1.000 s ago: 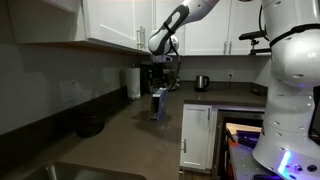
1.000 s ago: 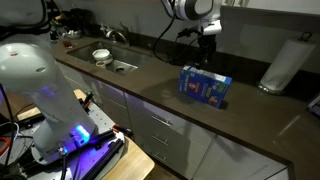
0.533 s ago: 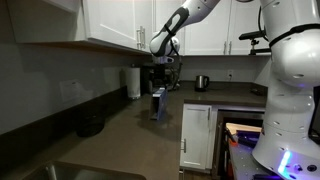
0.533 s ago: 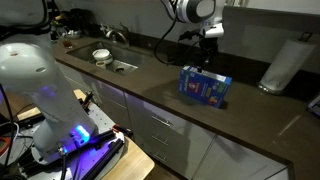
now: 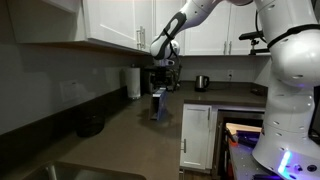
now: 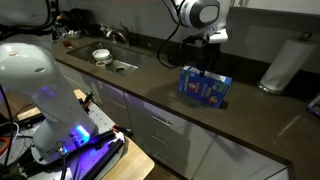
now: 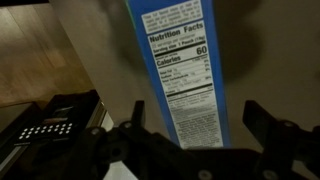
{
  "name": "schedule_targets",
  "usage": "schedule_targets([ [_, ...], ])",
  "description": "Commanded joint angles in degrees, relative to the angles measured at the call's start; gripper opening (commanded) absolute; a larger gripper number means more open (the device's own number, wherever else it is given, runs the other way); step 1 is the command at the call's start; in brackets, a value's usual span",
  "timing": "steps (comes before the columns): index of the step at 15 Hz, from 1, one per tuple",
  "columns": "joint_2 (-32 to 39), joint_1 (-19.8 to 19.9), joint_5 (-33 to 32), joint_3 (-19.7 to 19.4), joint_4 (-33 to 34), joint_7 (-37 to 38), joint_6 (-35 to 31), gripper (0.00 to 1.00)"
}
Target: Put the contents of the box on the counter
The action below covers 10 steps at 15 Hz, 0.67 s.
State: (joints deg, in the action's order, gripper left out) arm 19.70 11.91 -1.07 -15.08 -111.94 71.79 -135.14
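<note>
- Kitchen counter (image 6: pixel 150 90), dark and smooth, is running under white wall cabinets (image 5: pixel 115 20) and over white doors (image 6: pixel 160 125).
- Box (image 6: pixel 205 86) is standing upright on the counter in both exterior views, showing its broad blue printed face in an exterior view and its narrow edge (image 5: pixel 158 103) in an exterior view.
- Gripper (image 6: pixel 212 52) is hanging just above the box, pointing down at its top and not touching it.
- Jaws are standing wide apart and holding nothing. In the wrist view the black fingers (image 7: pixel 135 115) are sitting one to each side of the box, clear of it.
- Nutrition label (image 7: pixel 185 70) on a narrow blue panel of the box is filling the middle of the wrist view.
- Paper-towel roll (image 6: pixel 283 63) is standing well apart from the box, back toward the wall.
- Sink (image 6: pixel 122 66) is lying well apart from the box on the opposite side from the roll, with a white bowl (image 6: pixel 101 56) inside it.
- Kettle (image 5: pixel 202 82) is sitting beyond the box, far back on the counter.
- White robot body (image 5: pixel 292 90) is rising in front of the counter, well apart from the box.
</note>
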Motion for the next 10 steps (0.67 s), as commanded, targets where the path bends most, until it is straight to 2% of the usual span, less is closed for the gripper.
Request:
schedule_targets([
  [1,3.8,0.6,2.1,-0.1,2.7,-3.1,-0.3,1.00],
  [10,7.3,1.6,3.6,-0.3,5.9,-5.5,0.4,1.00],
])
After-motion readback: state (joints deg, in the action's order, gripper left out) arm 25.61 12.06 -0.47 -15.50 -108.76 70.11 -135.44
